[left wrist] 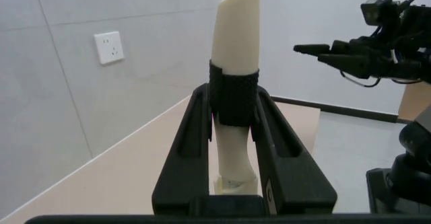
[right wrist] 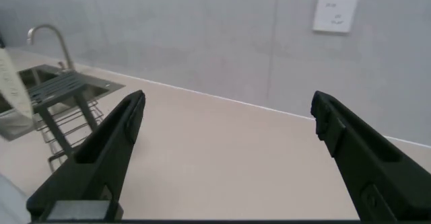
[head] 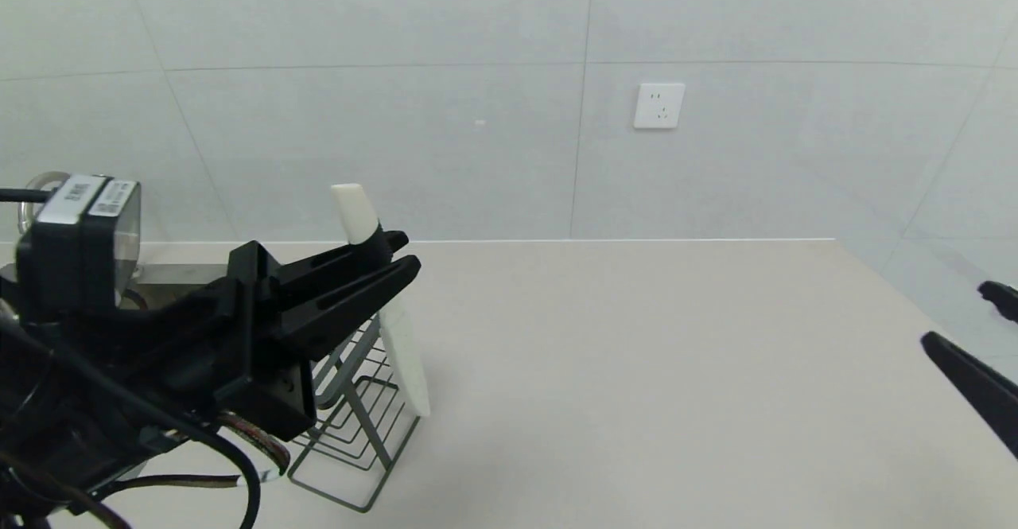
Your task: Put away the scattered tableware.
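Note:
A white utensil [head: 355, 209] with a thick handle and a flat blade stands nearly upright, and my left gripper [head: 402, 252] is shut on its handle. Its blade [head: 406, 358] hangs down beside a wire dish rack [head: 358, 433] on the beige counter [head: 636, 370]. The left wrist view has the cream handle [left wrist: 236, 35] clamped between the two black fingers [left wrist: 195, 126]. My right gripper [head: 954, 316] is at the counter's far right, open with nothing in it. In the right wrist view its fingers [right wrist: 114, 140] stand wide apart above the counter.
A sink [right wrist: 40, 76] with a curved faucet [right wrist: 48, 34] lies behind the rack [right wrist: 67, 106] at the left. A wall socket [head: 658, 105] is on the tiled wall. The counter ends at the right near my right gripper [left wrist: 323, 49].

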